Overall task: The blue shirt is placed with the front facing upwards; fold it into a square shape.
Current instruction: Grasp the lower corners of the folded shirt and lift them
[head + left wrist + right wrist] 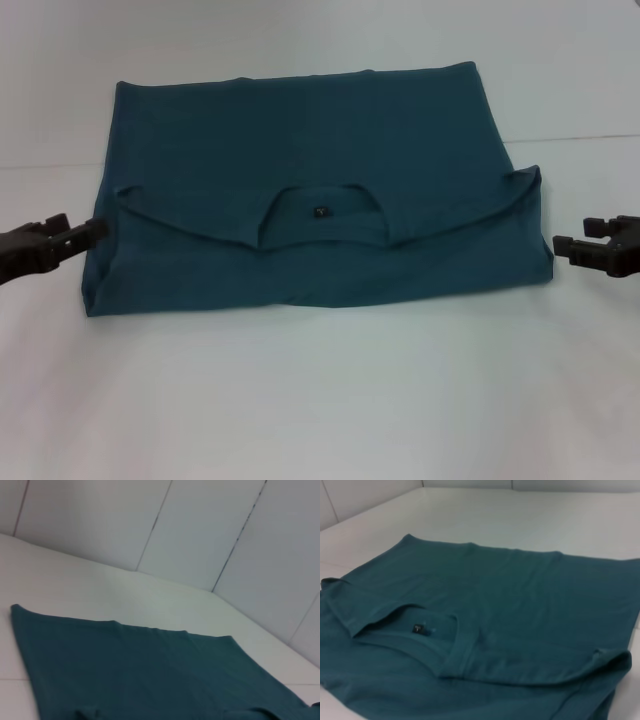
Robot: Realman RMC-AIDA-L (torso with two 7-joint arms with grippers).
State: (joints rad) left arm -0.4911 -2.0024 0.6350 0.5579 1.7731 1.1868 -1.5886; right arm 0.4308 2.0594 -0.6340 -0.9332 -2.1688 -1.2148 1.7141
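The blue shirt [310, 190] lies folded on the white table [320, 400], in a wide rectangle near the middle, a little toward the far edge. No chest lettering can be seen on any side that shows. The collar [322, 222] faces the near edge, and inside it there is a small dark neck label [320, 211]; what is written on it is too small to read. Both shoulder corners are turned in, and a curved fold runs between them. In the left wrist view only the far part of the shirt shows, cut off by the picture's edge, with grey wall panels [210, 530] behind the table.

The left gripper [88, 233] is at the shirt's left edge; its fingers are open and do not pinch the cloth. The right gripper [585, 237] stands beside the right edge, apart from the shirt, with its fingers spread and nothing between them.
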